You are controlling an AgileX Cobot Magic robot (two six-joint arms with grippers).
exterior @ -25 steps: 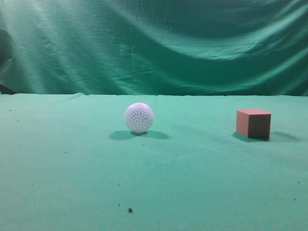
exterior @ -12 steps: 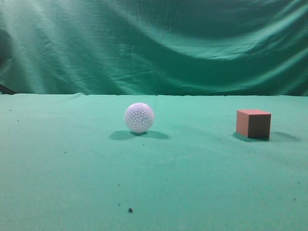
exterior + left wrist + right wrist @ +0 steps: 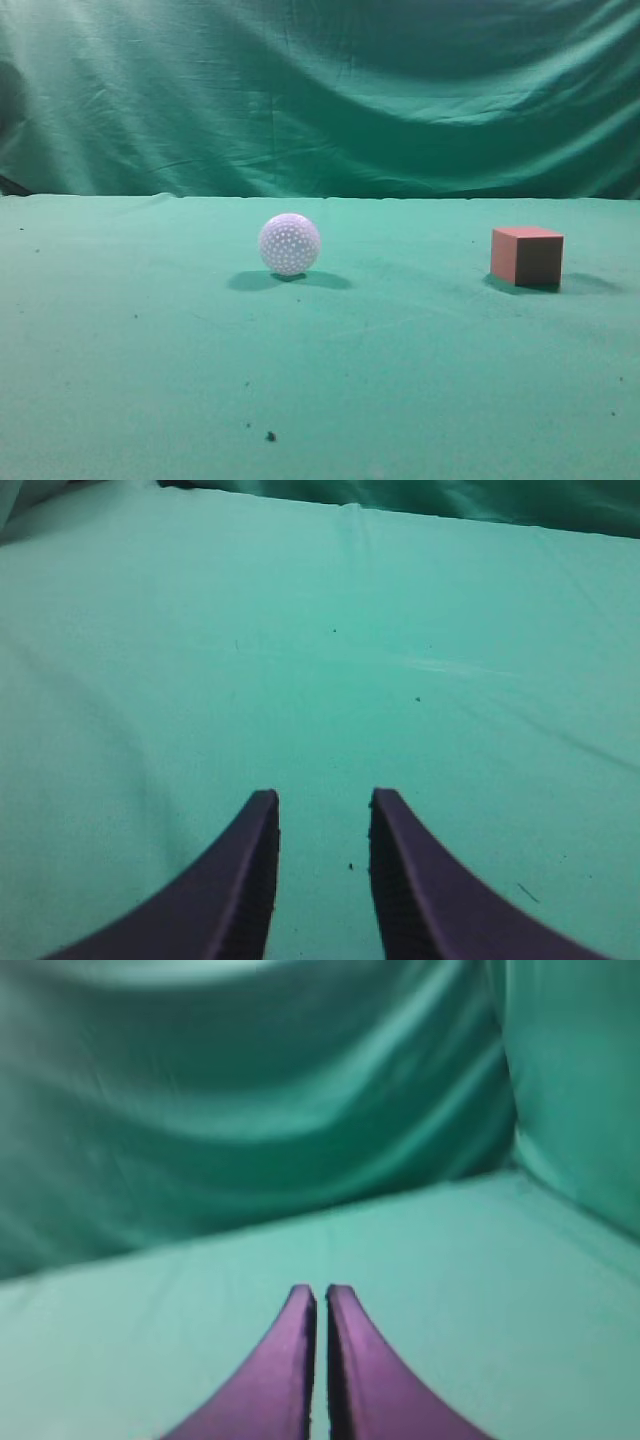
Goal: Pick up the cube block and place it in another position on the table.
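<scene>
The cube block (image 3: 526, 257) sits on the table (image 3: 420, 380), well right of the white dimpled ball (image 3: 289, 244), apart and untouched, free for my pickup. It is salmon-red, sharp-edged, matte. My left hand (image 3: 322, 815) hangs parted over bare cloth; my right hand (image 3: 320, 1305) is nearly closed, empty.

Soft, even, greenish light fills all three views. In the exterior view, the ball (image 3: 289, 244) and cube block (image 3: 526, 257) cast faint shadows toward 3 and 9 o'clock on the desk (image 3: 320, 380). The right wrist view is blurred throughout; no glare.
</scene>
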